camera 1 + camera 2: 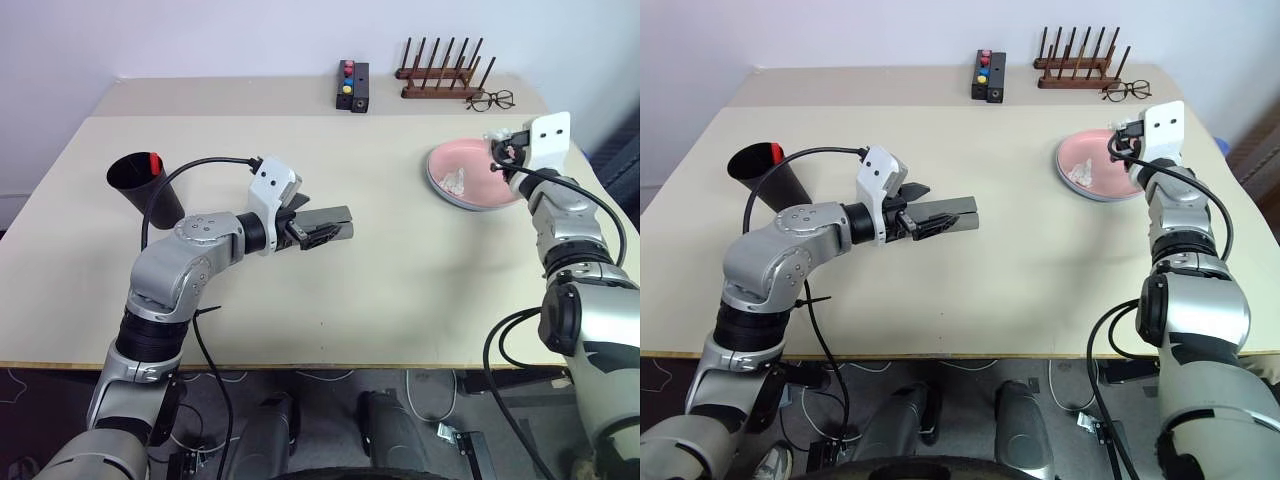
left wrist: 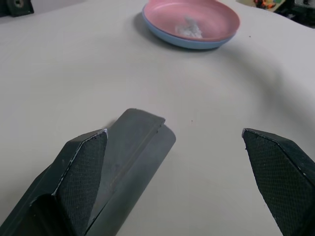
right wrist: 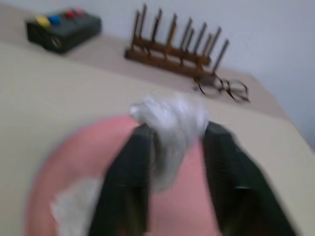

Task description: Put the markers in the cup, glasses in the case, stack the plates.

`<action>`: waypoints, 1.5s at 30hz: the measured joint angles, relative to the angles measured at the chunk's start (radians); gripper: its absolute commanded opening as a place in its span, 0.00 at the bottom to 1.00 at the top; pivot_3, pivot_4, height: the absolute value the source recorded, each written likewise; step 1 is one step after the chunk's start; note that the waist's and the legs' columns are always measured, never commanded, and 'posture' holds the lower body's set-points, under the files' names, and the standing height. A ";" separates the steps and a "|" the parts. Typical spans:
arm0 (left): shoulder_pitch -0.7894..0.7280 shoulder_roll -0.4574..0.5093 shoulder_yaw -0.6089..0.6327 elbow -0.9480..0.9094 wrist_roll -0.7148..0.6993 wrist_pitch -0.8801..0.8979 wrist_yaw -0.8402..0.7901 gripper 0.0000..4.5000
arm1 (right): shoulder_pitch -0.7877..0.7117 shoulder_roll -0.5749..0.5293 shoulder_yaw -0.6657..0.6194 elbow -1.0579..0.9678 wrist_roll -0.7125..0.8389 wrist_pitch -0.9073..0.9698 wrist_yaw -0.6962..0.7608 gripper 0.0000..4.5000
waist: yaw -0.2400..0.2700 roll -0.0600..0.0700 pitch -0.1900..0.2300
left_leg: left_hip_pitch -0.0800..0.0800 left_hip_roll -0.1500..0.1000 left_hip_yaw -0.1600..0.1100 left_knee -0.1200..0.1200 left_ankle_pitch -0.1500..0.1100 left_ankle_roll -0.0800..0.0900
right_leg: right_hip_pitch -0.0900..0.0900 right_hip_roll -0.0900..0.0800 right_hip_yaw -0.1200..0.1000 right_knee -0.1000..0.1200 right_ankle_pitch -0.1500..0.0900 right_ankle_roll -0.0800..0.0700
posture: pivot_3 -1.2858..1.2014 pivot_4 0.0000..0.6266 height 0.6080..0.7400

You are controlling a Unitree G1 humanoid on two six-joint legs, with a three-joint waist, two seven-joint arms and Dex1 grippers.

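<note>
Currently listed: pink plate (image 1: pixel 470 180) stacked on blue plate (image 2: pixel 189 44), far right of beige desk (image 1: pixel 400 280); white wad (image 3: pixel 170 123) pinched in right hand (image 3: pixel 172 147) above. Cup (image 1: pixel 140 185) tilted, rim leftward. Left hand (image 2: pixel 172 147) spread wide, beside grey case (image 1: pixel 330 218). White wall behind.

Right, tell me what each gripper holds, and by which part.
The left gripper is open, with the grey case resting against one finger only. The right gripper pinches a crumpled white wad by its lower part, above the pink plate.
</note>
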 measured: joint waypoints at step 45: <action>0.815 0.182 0.368 -0.081 0.009 -0.766 -0.257 1.00 | 1.249 -0.166 -0.446 -1.361 0.509 0.617 0.684 0.98 | 0.039 0.001 -0.001 | -0.002 0.004 0.001 0.000 -0.004 -0.002 | 0.000 -0.008 -0.001 -0.004 -0.006 -0.010 | 0.52 0.24 1.00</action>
